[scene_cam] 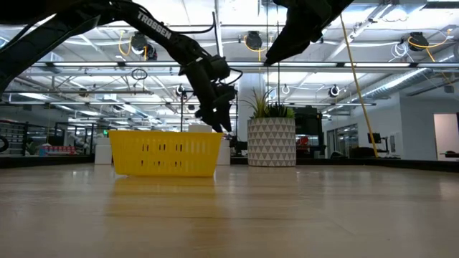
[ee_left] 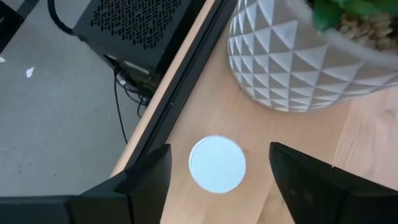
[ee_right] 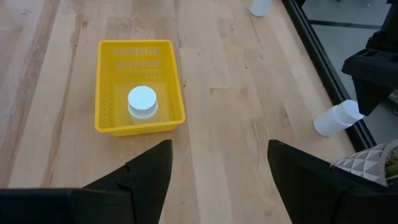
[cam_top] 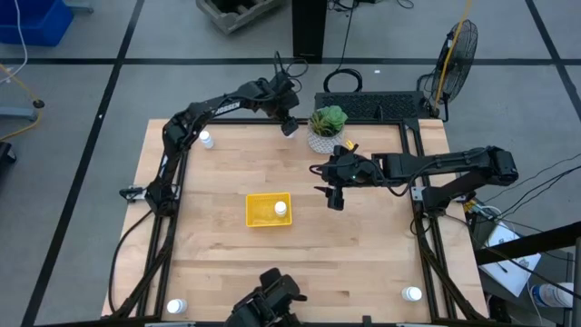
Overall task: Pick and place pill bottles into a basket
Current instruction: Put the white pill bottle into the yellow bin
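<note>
From above, the yellow basket [cam_top: 269, 209] is seen near the middle of the tabletop [cam_top: 218, 254], with one pill bottle [cam_top: 280, 209] inside it, by its right wall. A second bottle [cam_top: 207, 139] stands near the far left corner, a third [cam_top: 176, 307] at the near left corner and a fourth [cam_top: 413, 293] at the near right corner. The left gripper [cam_top: 290, 127] is placed at the far edge, just beside the plant pot [cam_top: 324, 138]. The right gripper [cam_top: 335, 194] is held over the tabletop between the basket and the right edge.

In the low view, the basket [scene_cam: 166, 153] is shown in front of the patterned pot [scene_cam: 271, 142]. The word "TROSSEN" can be read in white letters on the left arm [scene_cam: 154, 27], and the left gripper [scene_cam: 219, 118] hangs just behind the basket's right end.

In the left wrist view, the white cap of a fifth bottle [ee_left: 217, 164] is seen between the two dark fingers [ee_left: 146, 180], which are spread apart and touch nothing. The bottle stands at the tabletop's far edge, next to the pot [ee_left: 292, 62].

In the right wrist view, the fingers [ee_right: 146, 174] are parted and nothing is grasped. The basket [ee_right: 139, 87] with its bottle [ee_right: 142, 102] lies beyond them, and the fifth bottle [ee_right: 336, 118] is seen tilted at the far edge, below the left gripper [ee_right: 373, 87].
</note>
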`<act>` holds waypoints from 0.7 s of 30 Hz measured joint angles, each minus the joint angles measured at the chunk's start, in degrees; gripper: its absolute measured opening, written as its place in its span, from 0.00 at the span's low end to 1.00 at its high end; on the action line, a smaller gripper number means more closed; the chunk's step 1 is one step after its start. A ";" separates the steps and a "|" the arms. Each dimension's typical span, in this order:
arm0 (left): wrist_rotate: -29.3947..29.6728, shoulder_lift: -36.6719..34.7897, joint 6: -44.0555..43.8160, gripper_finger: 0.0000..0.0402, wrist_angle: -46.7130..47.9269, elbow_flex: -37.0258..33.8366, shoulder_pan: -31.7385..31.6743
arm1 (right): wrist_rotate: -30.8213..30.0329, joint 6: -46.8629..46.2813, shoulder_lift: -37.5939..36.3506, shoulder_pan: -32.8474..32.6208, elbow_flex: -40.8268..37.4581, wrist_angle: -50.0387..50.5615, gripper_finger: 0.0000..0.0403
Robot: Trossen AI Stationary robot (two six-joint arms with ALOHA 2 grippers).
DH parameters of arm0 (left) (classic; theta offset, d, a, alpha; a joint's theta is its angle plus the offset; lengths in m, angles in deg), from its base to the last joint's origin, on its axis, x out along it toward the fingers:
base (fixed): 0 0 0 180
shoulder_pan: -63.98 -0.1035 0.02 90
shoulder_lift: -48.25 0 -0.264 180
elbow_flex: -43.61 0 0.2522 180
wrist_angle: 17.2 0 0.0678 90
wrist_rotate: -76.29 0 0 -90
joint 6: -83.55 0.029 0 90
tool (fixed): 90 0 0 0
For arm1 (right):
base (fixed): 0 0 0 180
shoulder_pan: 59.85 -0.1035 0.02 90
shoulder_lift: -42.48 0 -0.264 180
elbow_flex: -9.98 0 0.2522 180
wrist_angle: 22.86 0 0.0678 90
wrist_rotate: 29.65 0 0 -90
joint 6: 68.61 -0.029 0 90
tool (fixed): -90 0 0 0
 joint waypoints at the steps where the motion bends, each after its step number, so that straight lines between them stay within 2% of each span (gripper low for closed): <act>1: 0.57 0.00 0.01 0.71 0.46 0.00 -0.10 | 0.00 0.02 0.00 0.00 0.00 0.00 0.63; 8: 3.01 0.00 0.02 0.78 1.95 -0.02 -0.05 | -0.02 0.20 0.00 0.00 0.00 -0.22 0.63; 21: 2.75 1.27 -0.01 0.77 1.78 -0.02 0.71 | 0.02 -0.19 0.00 0.00 0.00 -0.46 0.63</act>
